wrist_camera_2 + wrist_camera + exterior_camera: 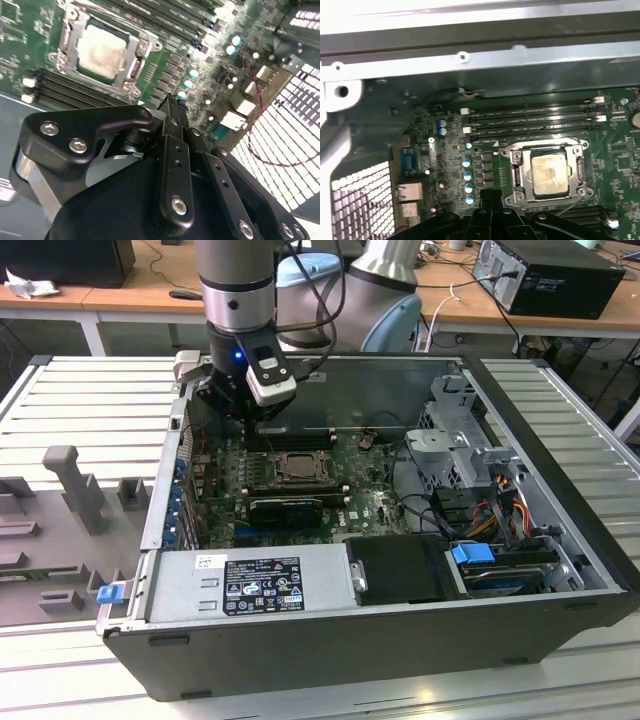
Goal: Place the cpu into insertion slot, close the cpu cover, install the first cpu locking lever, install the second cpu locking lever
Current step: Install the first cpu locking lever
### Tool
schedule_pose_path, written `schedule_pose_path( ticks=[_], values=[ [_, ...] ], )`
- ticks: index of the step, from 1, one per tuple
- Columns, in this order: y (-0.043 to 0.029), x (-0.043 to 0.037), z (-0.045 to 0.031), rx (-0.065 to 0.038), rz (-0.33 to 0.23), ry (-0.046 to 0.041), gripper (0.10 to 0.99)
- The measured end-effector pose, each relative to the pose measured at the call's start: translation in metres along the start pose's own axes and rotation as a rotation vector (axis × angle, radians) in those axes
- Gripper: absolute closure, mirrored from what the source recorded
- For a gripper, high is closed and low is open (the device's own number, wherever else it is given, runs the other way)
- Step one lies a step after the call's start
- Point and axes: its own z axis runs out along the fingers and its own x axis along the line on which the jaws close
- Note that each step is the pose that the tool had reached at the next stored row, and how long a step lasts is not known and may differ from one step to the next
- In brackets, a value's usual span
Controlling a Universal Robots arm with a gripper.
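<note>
The cpu point(549, 172) lies flat in the insertion slot, its pale silver-beige top facing up; it also shows in the second wrist view point(102, 50) and the exterior view point(297, 468). The grey metal cpu cover point(516, 172) lies down around the chip, framing it. The slot itself is mostly covered by chip and cover. My gripper point(172, 102) hangs above the motherboard, toward the exterior view's left of the socket and apart from it. Its black fingertips point(490, 194) are pressed together with nothing between them.
Long black memory slots point(535, 120) run between the socket and the case's far wall point(470, 65). A black graphics card point(285, 508) sits just in front of the socket. A power supply point(250, 580) and a drive cage point(455, 440) crowd the case. A vent grille point(360, 200) lies near the gripper.
</note>
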Motion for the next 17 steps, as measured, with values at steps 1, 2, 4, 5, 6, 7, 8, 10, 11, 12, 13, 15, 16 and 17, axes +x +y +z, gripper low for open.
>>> schedule_pose_path(
  ticks=[1, 2, 4, 5, 6, 7, 8, 10, 11, 12, 13, 15, 16, 17],
  values=[
    [0.0023, 0.0014, 0.0016, 0.000, -0.001, 0.0000, 0.980],
    [0.0053, 0.0023, 0.0031, 0.000, -0.001, 0.0001, 0.980],
    [0.0100, 0.0030, 0.0046, -0.001, -0.001, 0.0002, 0.980],
    [0.0145, 0.0034, 0.0056, -0.003, -0.002, 0.0003, 0.980],
    [0.0206, 0.0040, 0.0067, -0.004, -0.002, 0.0004, 0.980],
    [0.0249, 0.0044, 0.0073, -0.004, -0.003, 0.0004, 0.980],
    [0.0270, 0.0046, 0.0077, -0.004, -0.005, 0.0005, 0.980],
    [0.0312, 0.0044, 0.0084, -0.004, -0.016, 0.0008, 0.980],
    [0.0318, 0.0020, 0.0086, -0.004, -0.019, 0.0009, 0.980],
    [0.0324, -0.0015, 0.0088, -0.004, -0.020, 0.0011, 0.980],
    [0.0334, -0.0064, 0.0090, -0.004, -0.020, 0.0013, 0.980],
    [0.0337, -0.0087, 0.0093, -0.004, -0.020, 0.0013, 0.980],
    [0.0338, -0.0098, 0.0094, -0.004, -0.020, 0.0013, 0.980],
    [0.0338, -0.0102, 0.0096, -0.004, -0.020, 0.0012, 0.980]
  ],
)
